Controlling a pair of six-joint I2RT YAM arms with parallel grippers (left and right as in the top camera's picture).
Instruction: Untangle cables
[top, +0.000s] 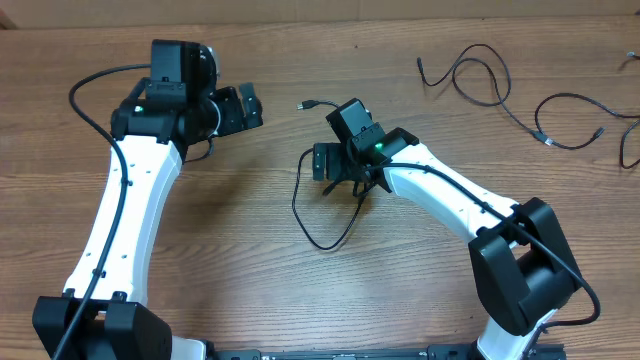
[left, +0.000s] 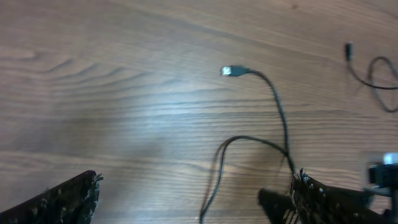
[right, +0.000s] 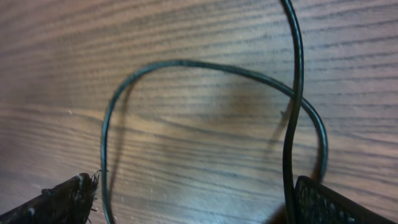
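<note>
One thin black cable (top: 300, 205) lies mid-table as a loose loop, its plug end (top: 305, 104) pointing left. My right gripper (top: 345, 172) hangs open just above that loop. In the right wrist view the cable (right: 186, 63) arcs between the two fingers, and one strand runs close beside the right finger (right: 339, 204). My left gripper (top: 242, 108) is open too, off to the left of the plug. The left wrist view shows the plug (left: 233, 71) ahead and a strand (left: 214, 180) crossing between the jaws. More cables (top: 480, 80) (top: 572, 122) lie apart at the back right.
The wooden table (top: 250, 230) spreads under everything. Thicker black wires (top: 95, 120) run along both arms. Another thin cord (top: 630, 140) reaches the right edge of the overhead view. The right arm's base (top: 525, 270) stands at the front right.
</note>
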